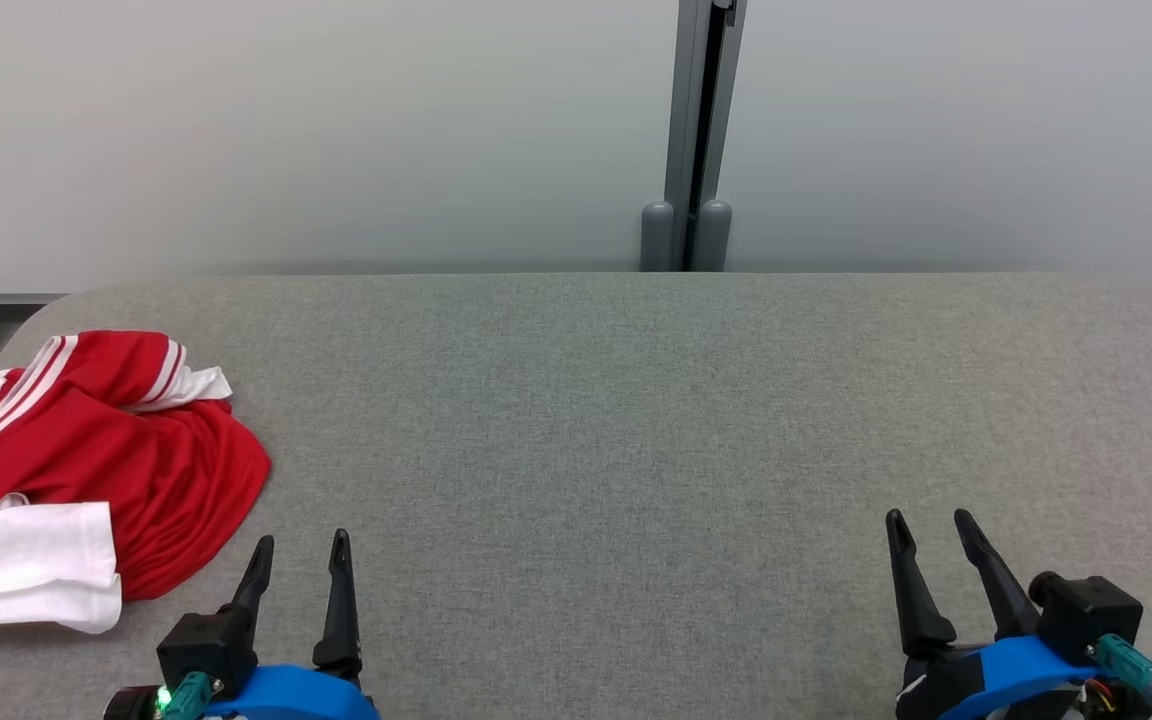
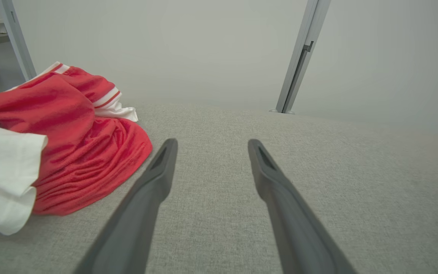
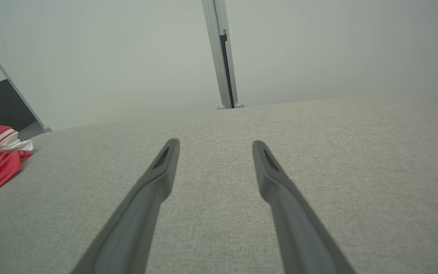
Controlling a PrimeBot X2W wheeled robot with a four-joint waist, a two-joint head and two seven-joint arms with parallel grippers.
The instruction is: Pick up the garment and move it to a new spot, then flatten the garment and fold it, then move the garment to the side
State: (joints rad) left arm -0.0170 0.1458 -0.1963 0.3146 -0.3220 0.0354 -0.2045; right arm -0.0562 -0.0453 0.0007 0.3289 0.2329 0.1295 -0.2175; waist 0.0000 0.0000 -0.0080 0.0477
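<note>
Two grippers, both empty, fingers spread: left gripper [image 1: 303, 537] just beside the garment [image 1: 156, 460], which lies crumpled at the left end of the grey table [image 1: 586, 430]; right gripper [image 1: 929, 515] well apart from it, toward the right end.

The shirt [image 1: 86, 460] ran off the left edge of the head view, bunched so its front lay buried in its own folds. The bottom edge chopped off the left gripper [image 1: 302, 537] and the right gripper [image 1: 930, 515] at the wrist, and the grey post [image 1: 701, 130] was cut at the top.
</note>
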